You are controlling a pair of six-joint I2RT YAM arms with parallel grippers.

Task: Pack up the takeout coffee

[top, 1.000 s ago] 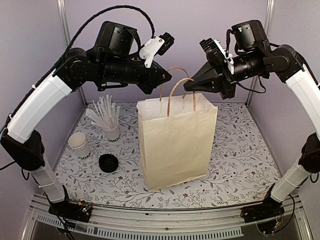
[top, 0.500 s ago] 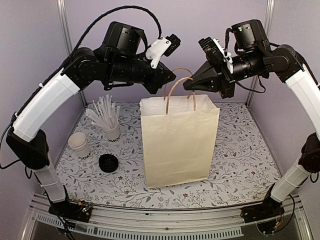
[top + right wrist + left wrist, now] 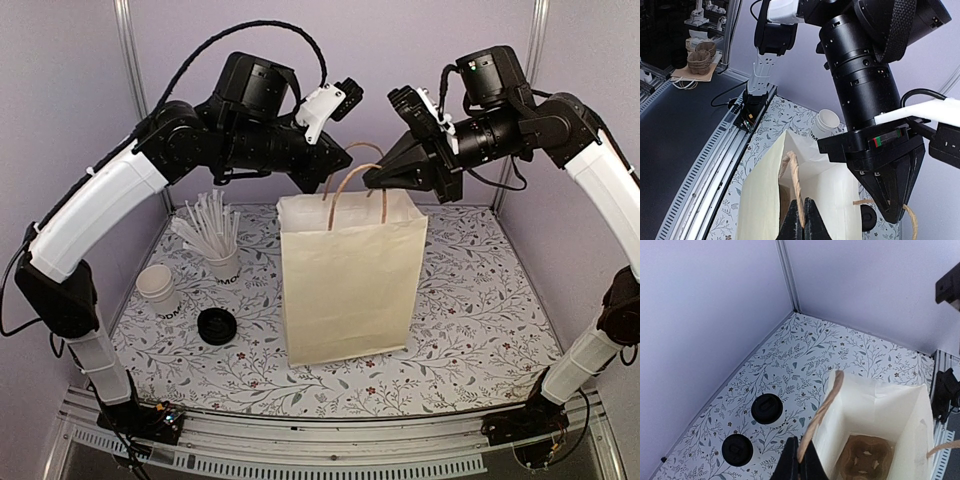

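Nearest the arms, on the left of the table point(image 3: 480, 300), lies a loose black lid point(image 3: 217, 326). Just beyond it are the stacked white cups point(image 3: 160, 288) and the cup of white sticks point(image 3: 222, 262). The paper bag point(image 3: 350, 280) stands upright mid-table with its mouth open. The left wrist view shows a brown cup carrier point(image 3: 865, 460) flat on the bag's floor.

Above the bag, the left end effector point(image 3: 799, 460) is pinched narrow on one bag handle point(image 3: 827, 400). The right end effector point(image 3: 802, 207) is closed tight on the second handle point(image 3: 796, 175). Between them they hold the bag's mouth open.

Farthest back, behind the bag and hidden from the top camera, the left wrist view shows two round black tops on the table. I take the one nearer the bag to be the takeout coffee point(image 3: 767, 408), with the other black top point(image 3: 737, 449) just beside it. From straight above, neither cup wall can be seen.

If it is filled, the coffee is probably moderately heavy and will slosh. The paper wall is thin and likely to dent under a hard squeeze, and the lid is only pressed on. The best hold is probably around the cup wall below the lid rim, gentle and kept upright. It should not be lifted by the lid. One end effector must let go of its handle before it can reach the cup.
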